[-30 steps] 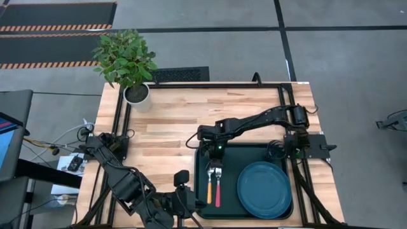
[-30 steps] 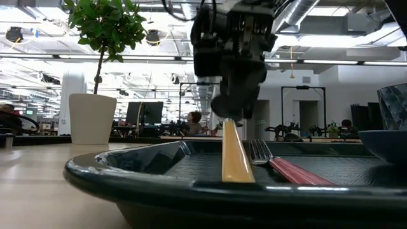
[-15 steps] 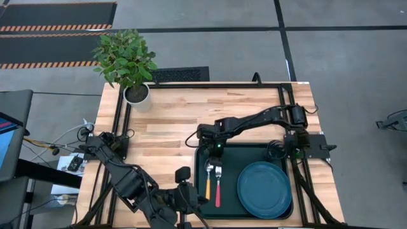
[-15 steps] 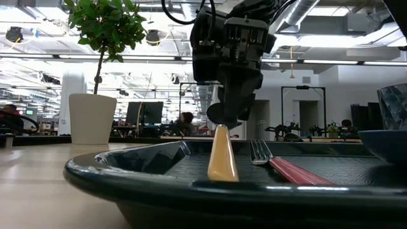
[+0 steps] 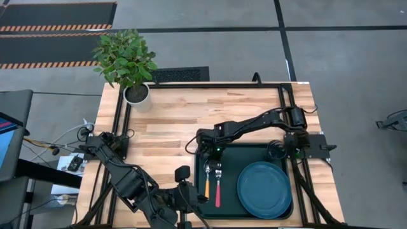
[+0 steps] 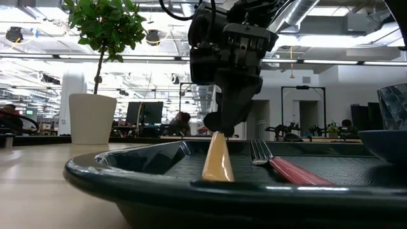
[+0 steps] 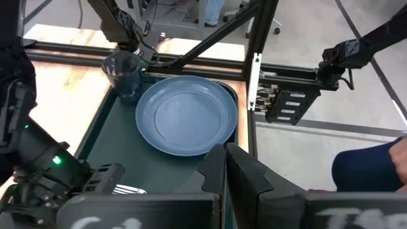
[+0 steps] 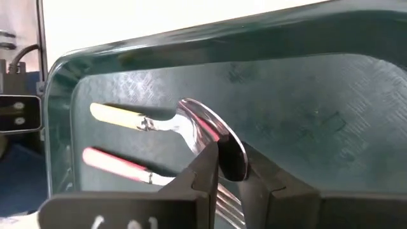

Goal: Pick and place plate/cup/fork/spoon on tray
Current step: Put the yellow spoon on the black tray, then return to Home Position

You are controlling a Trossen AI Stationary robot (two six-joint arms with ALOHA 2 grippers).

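Note:
The dark green tray (image 5: pixel 233 153) lies at the table's near right. On it are the teal-blue plate (image 5: pixel 264 189), the red-handled fork (image 5: pixel 218 186) and the orange-handled spoon (image 5: pixel 206 183), left of the fork. The smoky cup (image 7: pixel 124 75) stands on the tray's far right corner, beside the plate. My right gripper (image 5: pixel 212 156) hangs over the tray's far left part, opening around the spoon. My left gripper (image 7: pixel 226 166) is shut and empty at the table's near edge, by the tray's near left corner. My right gripper's two fingers are opening around the spoon's metal bowl (image 8: pixel 230 152). The fingers (image 6: pixel 222 117) come from above, slanting down. The spoon is tilted: its bowl end is raised, and the end of its orange handle (image 6: pixel 217 168) rests on the tray floor beside the fork.
A white pot with a green plant (image 5: pixel 135 93) stands at the table's far left corner. The wooden table top (image 5: pixel 172 121) lies bare left of and behind the tray. People and desks show in the room beyond the table.
My right gripper has begun to let go of the spoon's bowl and has shifted slightly. The spoon's handle has swung a little toward the table's left, away from the fork, with its end still on the tray.

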